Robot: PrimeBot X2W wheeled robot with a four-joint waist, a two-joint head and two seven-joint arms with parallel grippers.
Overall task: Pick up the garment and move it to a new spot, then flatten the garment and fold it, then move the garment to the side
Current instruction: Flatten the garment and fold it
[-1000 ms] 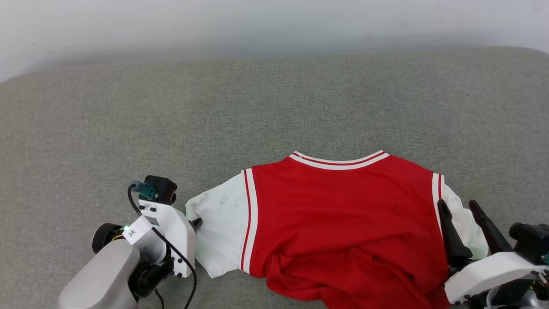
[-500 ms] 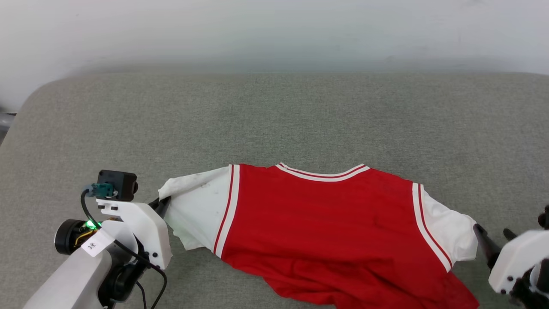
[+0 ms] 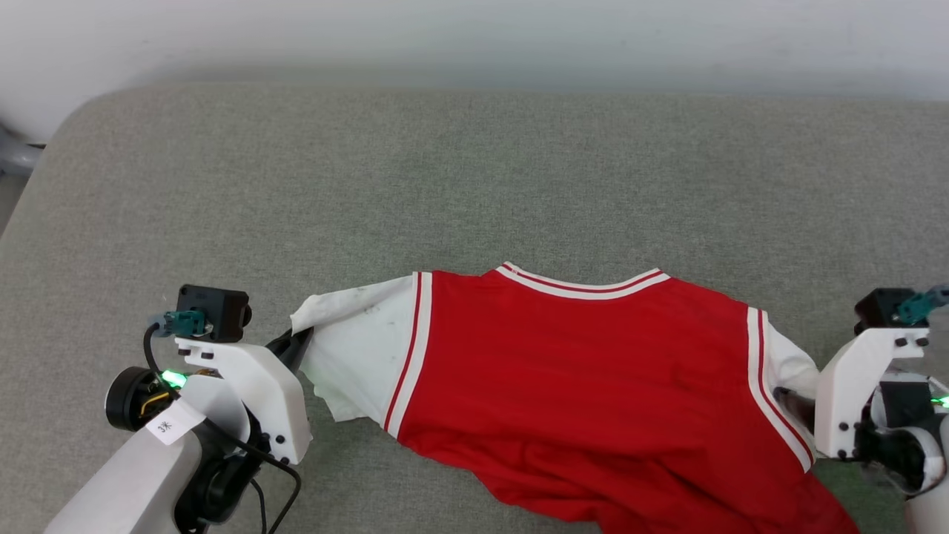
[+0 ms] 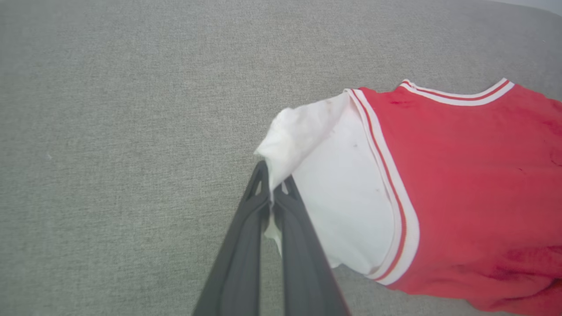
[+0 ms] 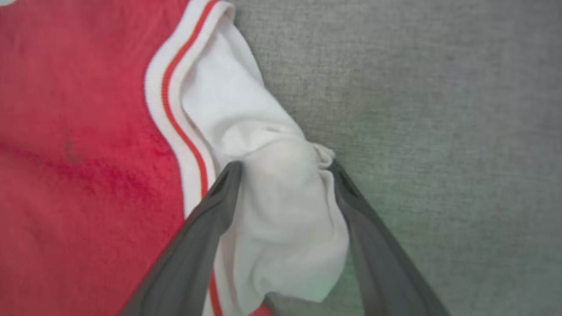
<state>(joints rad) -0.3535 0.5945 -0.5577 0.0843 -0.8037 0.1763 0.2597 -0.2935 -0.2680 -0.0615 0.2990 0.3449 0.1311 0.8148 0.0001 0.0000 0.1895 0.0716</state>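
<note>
Left fingers (image 4: 267, 199) (long, dark, tapered) are pinched tight on the crumpled white sleeve edge of the garment (image 4: 461, 175). Right fingers (image 5: 226, 182) stand spread wide, the other sleeve bunched softly between them, not clamped. Red jersey cloth stretches between both pairs, lying on the grey woven tabletop (image 3: 474, 170).
</note>
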